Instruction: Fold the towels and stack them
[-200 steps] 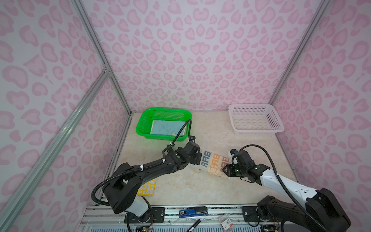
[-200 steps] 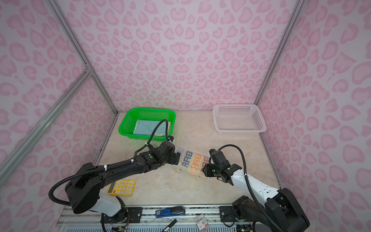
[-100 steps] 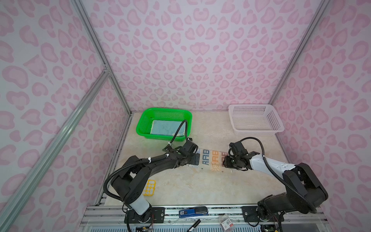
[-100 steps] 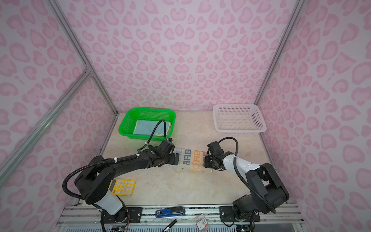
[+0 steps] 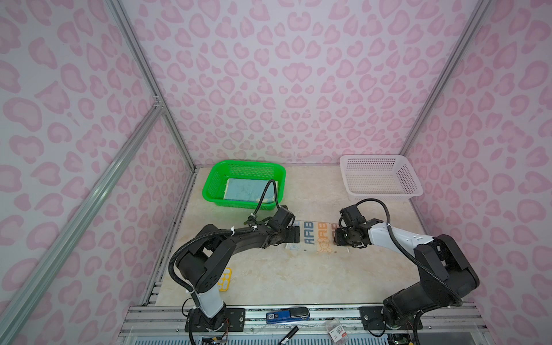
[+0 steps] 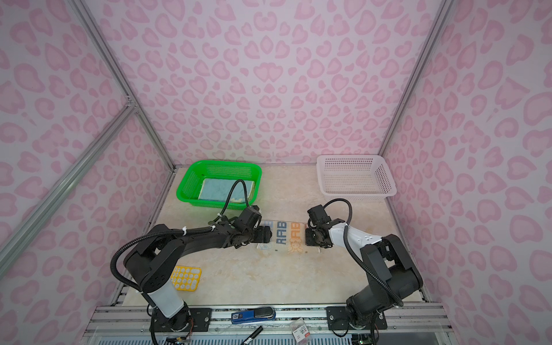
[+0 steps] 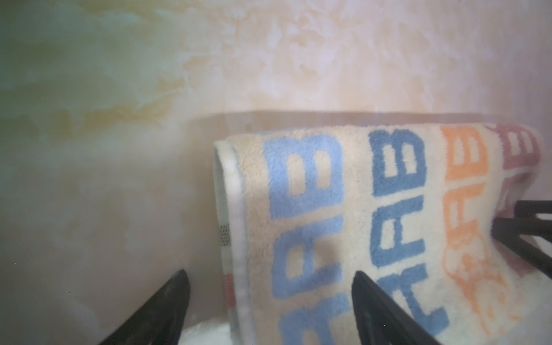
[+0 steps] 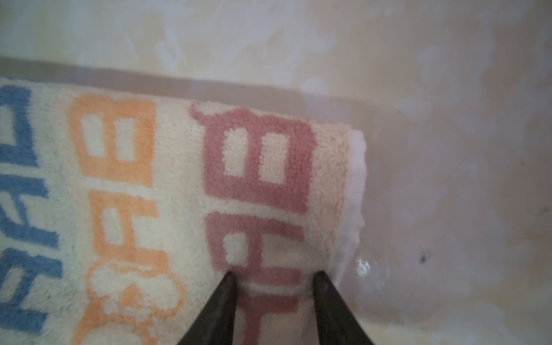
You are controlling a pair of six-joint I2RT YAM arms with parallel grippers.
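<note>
Green mesh basket (image 5: 239, 205), rear left: light blue towel (image 5: 245, 189) lay flat inside, likely start of stack.
Left arm (image 5: 239, 236) low over tabletop (image 5: 283, 277); left jaws apart, straddling hemmed left end of RAB towel (image 5: 316, 237), judged poised to pinch.
Towel lay mid-tabletop between arms, doubled over, far edge rounded.
Right arm (image 5: 397, 239): right jaws part-closed, tips on pink lettering, cloth puckered between; true grip not discernible. Presumably pinning end so fold held.
White mesh basket (image 5: 385, 197), rear right: no towel visible.

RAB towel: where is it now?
In both top views the RAB towel lies on the table between the left gripper and right gripper, just front-right of the green basket.
</note>
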